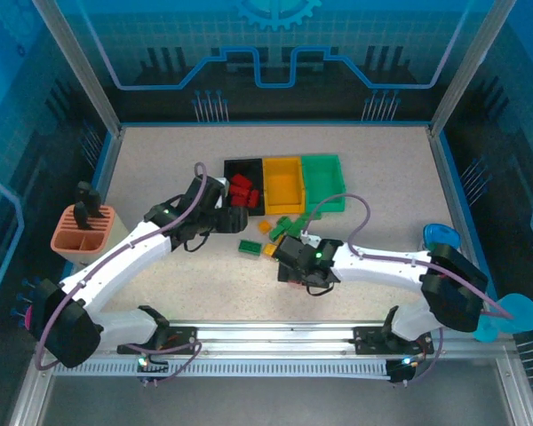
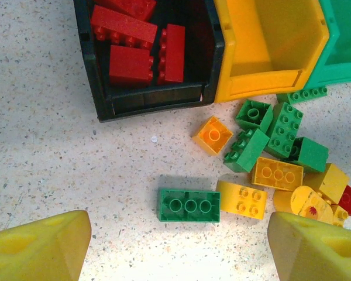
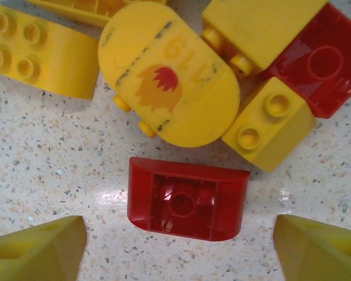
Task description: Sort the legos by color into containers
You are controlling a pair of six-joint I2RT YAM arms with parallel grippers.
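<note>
The right gripper (image 3: 178, 254) had its yellow fingers (image 3: 35, 249) spread wide and cut off at the lower corners of the wrist view. An upturned red brick (image 3: 187, 199) lay on the table just ahead of them, touched by neither. Just beyond it lay a rounded yellow brick (image 3: 169, 76) with a worn flame print, among other yellow and red pieces cropped by the frame edges. The left gripper (image 2: 175, 252) was also wide open and held nothing, with a long green brick (image 2: 189, 205) just ahead of it. To that brick's right lay the loose pile (image 2: 281, 158) of green and yellow legos, a red one half buried at its far edge. Behind stood the black bin (image 2: 158, 105) holding red legos (image 2: 131, 64), then the yellow bin (image 2: 269, 76) and the green bin (image 2: 339, 64), all cropped at the top. From above, the right arm hid part of the pile. The table (image 1: 160, 160) was speckled beige inside a metal-framed, blue-lit enclosure. An orange holder (image 1: 84, 231) stood at the left and a blue cup (image 1: 440, 235) at the right, partly behind the arm.
</note>
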